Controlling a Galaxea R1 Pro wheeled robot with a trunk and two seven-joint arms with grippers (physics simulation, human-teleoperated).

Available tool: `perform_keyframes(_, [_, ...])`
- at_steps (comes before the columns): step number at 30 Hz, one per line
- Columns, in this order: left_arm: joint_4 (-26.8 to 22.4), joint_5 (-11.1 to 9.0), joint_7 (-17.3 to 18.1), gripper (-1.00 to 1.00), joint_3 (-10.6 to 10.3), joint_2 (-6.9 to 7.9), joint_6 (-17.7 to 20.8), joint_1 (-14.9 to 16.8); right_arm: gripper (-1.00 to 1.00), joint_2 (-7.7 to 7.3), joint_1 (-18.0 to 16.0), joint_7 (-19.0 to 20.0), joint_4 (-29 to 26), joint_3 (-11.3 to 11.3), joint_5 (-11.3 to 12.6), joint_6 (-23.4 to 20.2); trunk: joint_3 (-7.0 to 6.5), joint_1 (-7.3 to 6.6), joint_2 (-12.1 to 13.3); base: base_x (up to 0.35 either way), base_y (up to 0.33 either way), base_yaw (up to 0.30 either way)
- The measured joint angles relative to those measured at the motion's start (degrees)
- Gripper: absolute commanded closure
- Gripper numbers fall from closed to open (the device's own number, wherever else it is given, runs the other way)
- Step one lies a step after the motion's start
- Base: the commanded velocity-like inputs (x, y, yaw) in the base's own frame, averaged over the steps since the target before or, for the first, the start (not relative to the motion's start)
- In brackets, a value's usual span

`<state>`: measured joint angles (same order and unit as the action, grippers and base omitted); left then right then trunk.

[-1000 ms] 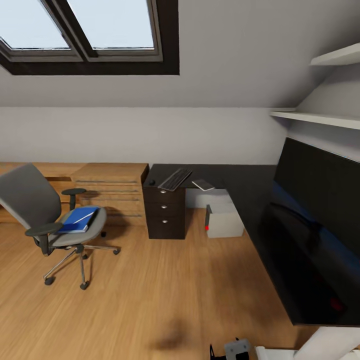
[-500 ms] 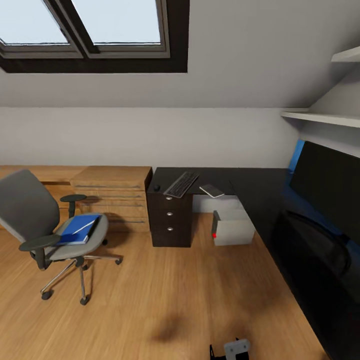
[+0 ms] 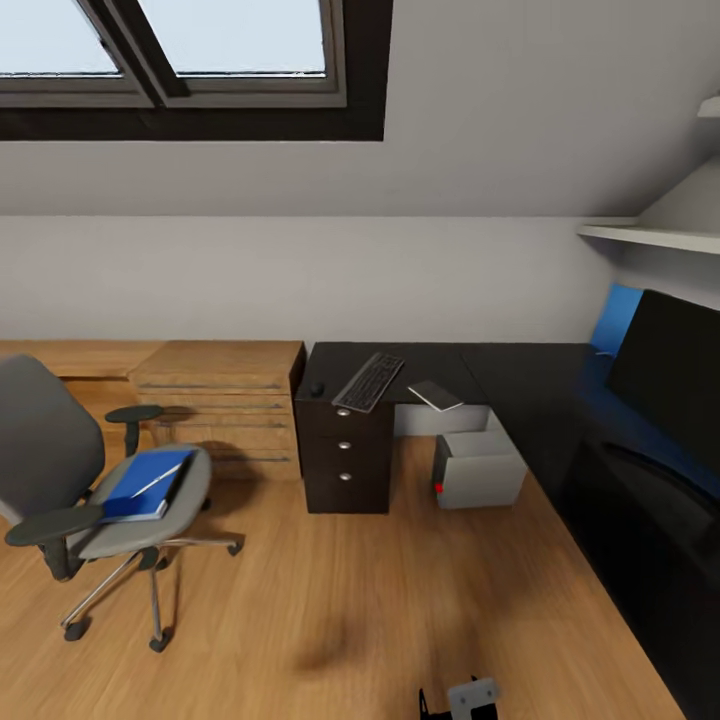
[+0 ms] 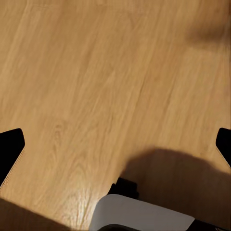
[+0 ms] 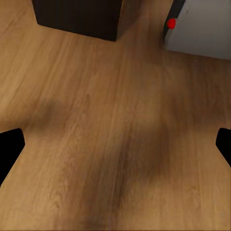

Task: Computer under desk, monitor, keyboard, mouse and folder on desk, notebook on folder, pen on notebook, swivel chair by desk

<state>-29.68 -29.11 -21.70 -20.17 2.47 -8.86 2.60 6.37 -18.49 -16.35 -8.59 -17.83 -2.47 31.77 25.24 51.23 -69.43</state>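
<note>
The folder [image 3: 146, 484] is seen lying flat on the grey seat of the swivel chair [image 3: 60, 470], which stands on the wood floor [image 3: 330, 590] at the left of the head view, apart from the surface [image 3: 520, 385]. A pale pen [image 3: 160, 479] is laid across the folder. On the black L-shaped surface, the keyboard [image 3: 368, 381] is set above the drawer unit [image 3: 345, 455] with round silver knobs, the mouse [image 3: 317, 388] is placed just beside it on the chair's side, and the notebook [image 3: 435, 394] is placed near it on the other side. The computer [image 3: 478, 469] is stood on the floor under the surface, beside the drawer unit, its red dot facing the room. The monitor [image 3: 675, 375] is found at the right, with a blue panel [image 3: 612, 318] behind it. A light-wood chest [image 3: 218, 395] is set against the wall next to the drawer unit, beneath the skylight [image 3: 190, 60].

The left tool [image 4: 115, 144] is held with its dark fingertips [image 4: 10, 151] spread wide apart over bare floor. The right tool [image 5: 115, 144] is likewise spread wide, nothing between its fingertips [image 5: 9, 147], over floor near the computer.
</note>
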Motion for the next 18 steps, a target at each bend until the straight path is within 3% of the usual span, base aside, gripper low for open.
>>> perform_keyframes(10, [0.0,0.0,0.0,-1.00,0.0,0.00,0.0,0.0,-1.00,0.11,0.0,0.0,0.0,0.0,0.0,0.0,-0.10,0.00,0.0,0.319,0.132,-0.231])
perform_keyframes(18, [-0.2,0.1,0.0,-1.00,0.0,-0.41,-0.3,0.0,-1.00,0.12,0.0,0.0,0.0,-0.1,0.0,0.0,-0.10,0.00,0.0,0.319,0.132,-0.048])
